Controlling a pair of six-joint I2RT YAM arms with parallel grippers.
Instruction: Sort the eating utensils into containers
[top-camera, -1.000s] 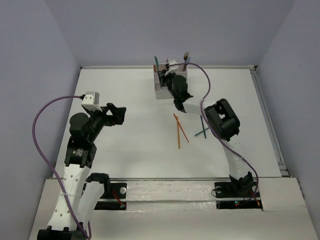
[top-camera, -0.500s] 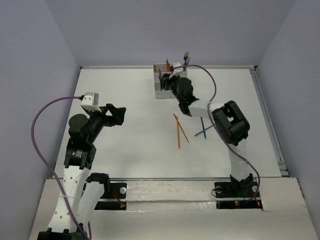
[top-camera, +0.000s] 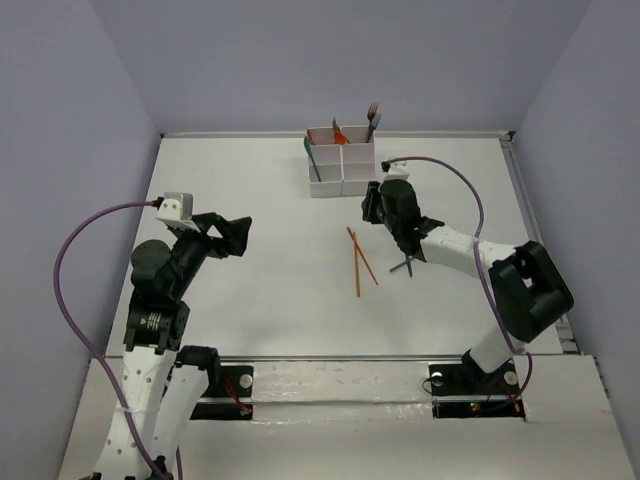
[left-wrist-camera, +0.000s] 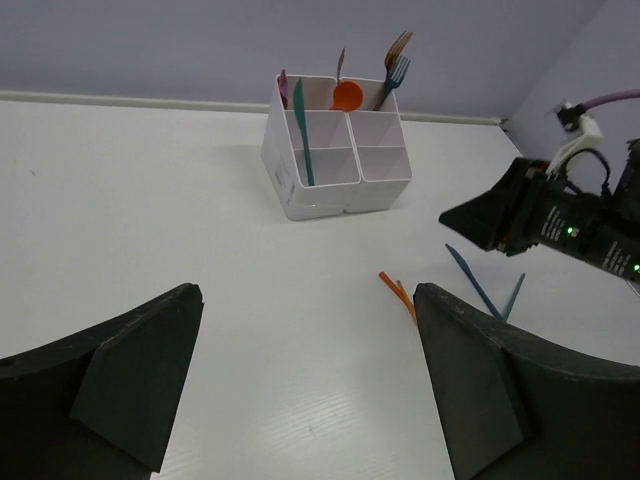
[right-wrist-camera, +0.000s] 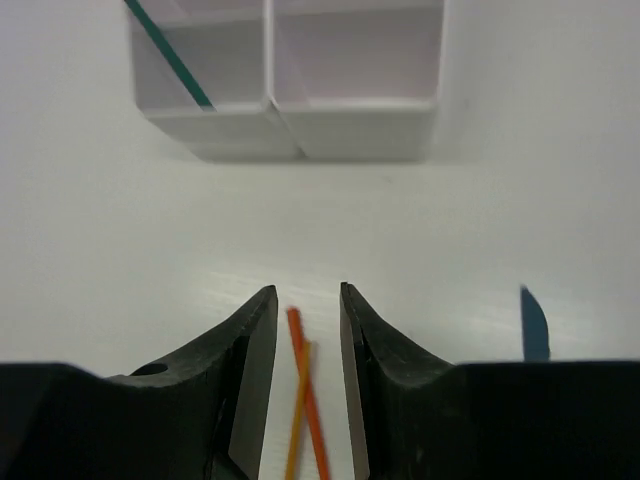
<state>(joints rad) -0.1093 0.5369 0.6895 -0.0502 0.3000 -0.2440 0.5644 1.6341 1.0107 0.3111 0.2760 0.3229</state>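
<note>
The right pincer (right-wrist-camera: 305, 298) is slightly spread and empty, poised over the crossed orange sticks (right-wrist-camera: 299, 352). They lie flat on the counter (right-wrist-camera: 120, 250), running toward 6 o'clock in its wrist view. The containers (right-wrist-camera: 355, 130) stand at 12 o'clock, and teal knives (top-camera: 406, 262) lie at 3. I would come straight down, straddle only one stick away from the crossing, and close gently so the other is not dragged.

The containers (top-camera: 330, 187) are white, the sticks (top-camera: 357, 272) orange, the loose knives (left-wrist-camera: 469, 279) teal, the spoon (left-wrist-camera: 347, 96) orange, the surface (top-camera: 260, 190) white, the left claw (top-camera: 242, 233) black
</note>
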